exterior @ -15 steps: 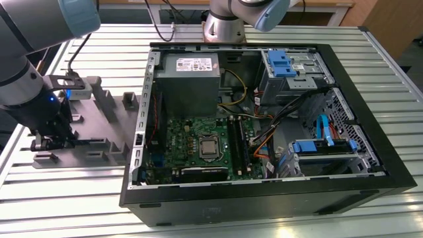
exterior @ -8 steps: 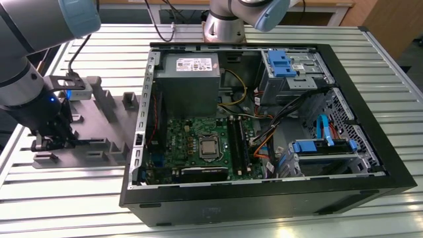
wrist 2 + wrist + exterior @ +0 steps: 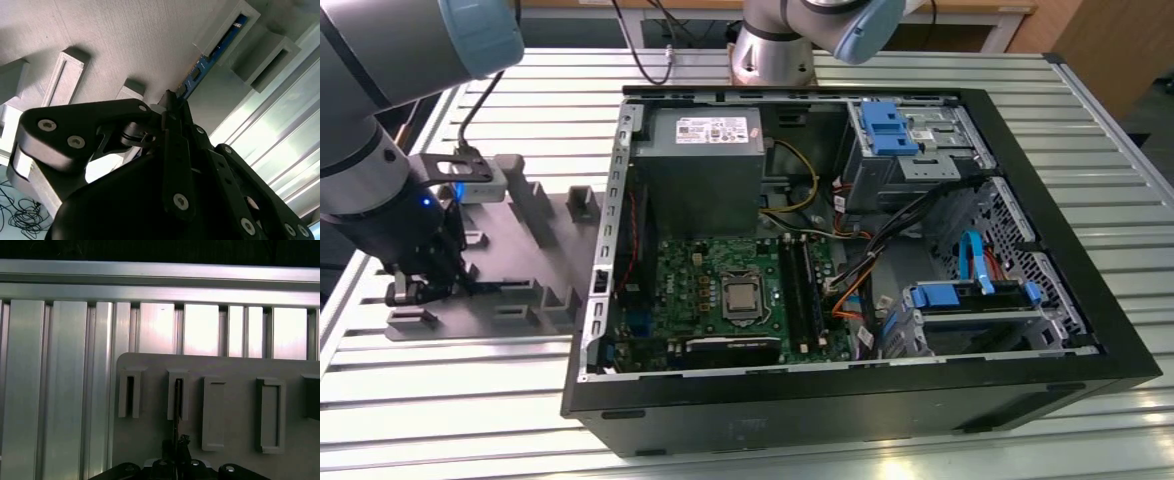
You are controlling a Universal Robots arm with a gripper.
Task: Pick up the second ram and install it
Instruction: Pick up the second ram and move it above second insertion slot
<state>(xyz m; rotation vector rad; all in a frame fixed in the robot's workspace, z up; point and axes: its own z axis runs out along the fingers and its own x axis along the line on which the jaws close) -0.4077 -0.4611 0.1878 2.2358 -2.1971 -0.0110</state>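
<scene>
Slatted aluminium table (image 3: 454, 370) underneath, and the open computer case (image 3: 854, 400) takes up its middle and the side toward the exterior view's right, motherboard (image 3: 707, 270) exposed inside. The grey arm (image 3: 374, 150) reaches down over the table's edge at the exterior view's left. That's where the grey fixture plate (image 3: 547, 260) lies, just beside the case, raised slotted blocks all over it.

The gripper (image 3: 420, 285) is low over the plate's corner nearest the camera at the exterior view's left. In the second wrist view the claw (image 3: 172, 97) is drawn narrow, black fingers (image 3: 175, 150) pinched together on the second ram (image 3: 196, 71). The blue-green stick stands on edge, its far end seated in a slotted fixture block (image 3: 225, 25). In the first wrist view the stick (image 3: 176, 405) shows edge-on, a thin dark line from the block (image 3: 171, 390) to the claw tips (image 3: 178, 442).
</scene>
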